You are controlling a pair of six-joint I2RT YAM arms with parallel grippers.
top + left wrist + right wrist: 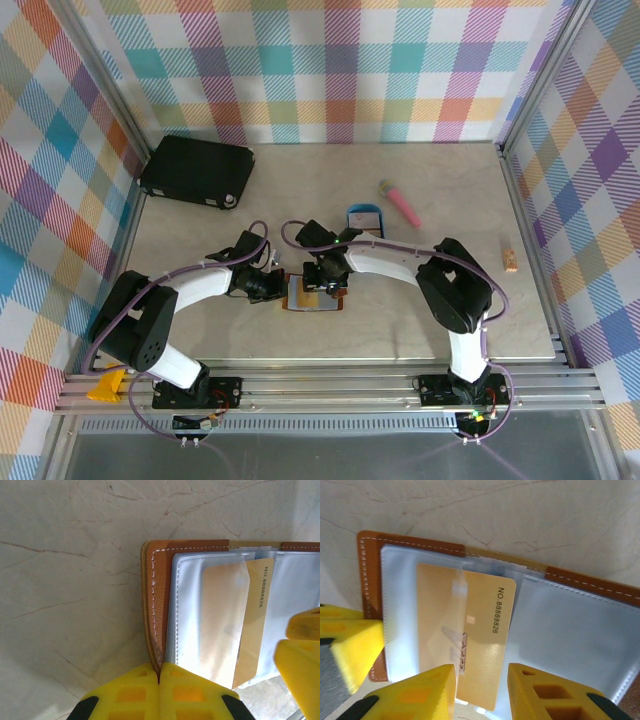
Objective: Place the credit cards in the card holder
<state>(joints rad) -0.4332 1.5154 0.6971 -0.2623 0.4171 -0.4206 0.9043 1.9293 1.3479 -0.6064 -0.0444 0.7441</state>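
The card holder (312, 303) lies open on the table between both arms, brown leather (155, 580) outside and pale blue-grey pockets inside. My left gripper (280, 288) (160, 672) is shut on its left leather edge. A gold credit card (480, 630) marked with a number lies on the holder (370, 545), its left part under a clear pocket (220, 615). My right gripper (325, 287) (481, 672) is open over the card's near end. One finger stands above the card and the other just off its right edge.
A small blue-framed item and a pink stick (400, 203) lie behind the holder. A large black case (197, 171) sits at the back left. A small wooden piece (511, 258) rests near the right edge. Metal frame rails bound the table.
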